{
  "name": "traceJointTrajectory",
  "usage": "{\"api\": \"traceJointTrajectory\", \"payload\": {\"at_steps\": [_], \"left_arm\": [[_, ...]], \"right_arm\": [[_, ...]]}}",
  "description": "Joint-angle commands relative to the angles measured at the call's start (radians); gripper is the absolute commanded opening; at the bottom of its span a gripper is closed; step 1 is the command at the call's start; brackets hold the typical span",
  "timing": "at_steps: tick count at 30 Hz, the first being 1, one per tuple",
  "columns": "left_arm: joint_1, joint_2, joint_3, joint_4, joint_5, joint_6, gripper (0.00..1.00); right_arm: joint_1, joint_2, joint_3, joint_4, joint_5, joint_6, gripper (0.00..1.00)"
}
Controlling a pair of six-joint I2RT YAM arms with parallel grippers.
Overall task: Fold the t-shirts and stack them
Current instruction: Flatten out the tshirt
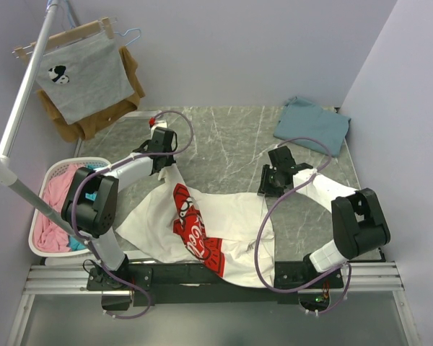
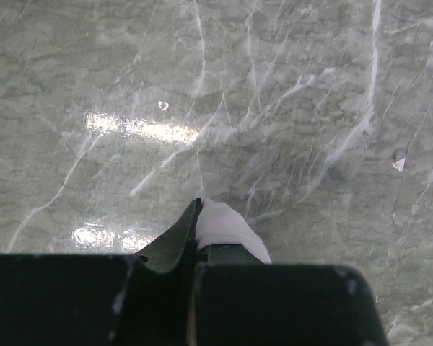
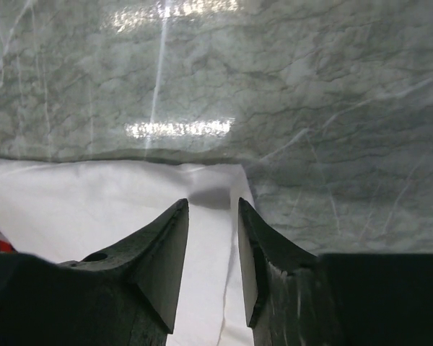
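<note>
Left gripper (image 2: pixel 198 220) pinched closed on a fold of the white t-shirt (image 1: pixel 231 215); right gripper (image 3: pixel 213 238) parted, nothing held, the shirt's edge directly beneath its fingertips.

Rumpled white tee (image 1: pixel 231 213) lies spread centre-front, teal tee (image 1: pixel 314 126) far back right.

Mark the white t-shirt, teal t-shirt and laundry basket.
white t-shirt (image 1: pixel 234 209), top view, plain cloth right of the logo
teal t-shirt (image 1: pixel 314 124), top view, middle of the cloth
laundry basket (image 1: pixel 58 167), top view, far rim
</note>
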Motion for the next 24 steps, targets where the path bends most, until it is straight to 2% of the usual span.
{"api": "traceJointTrajectory", "payload": {"at_steps": [1, 12, 14, 18, 24], "left_arm": [[0.001, -0.04, 0.0, 0.006, 0.022, 0.013, 0.01], [0.001, -0.033, 0.002, 0.005, 0.026, 0.016, 0.01], [0.001, -0.033, 0.0, 0.006, 0.025, 0.017, 0.01], [0.001, -0.031, 0.002, 0.003, 0.022, 0.016, 0.01], [0.001, -0.034, 0.017, -0.004, 0.002, 0.027, 0.01]], "right_arm": [[-0.01, -0.001, -0.013, 0.028, 0.079, 0.023, 0.42], [-0.023, 0.071, -0.038, 0.143, -0.055, 0.026, 0.41], [-0.024, 0.082, -0.038, 0.175, -0.101, 0.02, 0.35], [-0.027, 0.065, -0.038, 0.188, -0.108, 0.017, 0.0], [-0.053, -0.065, -0.01, 0.136, 0.044, -0.002, 0.0]]}}
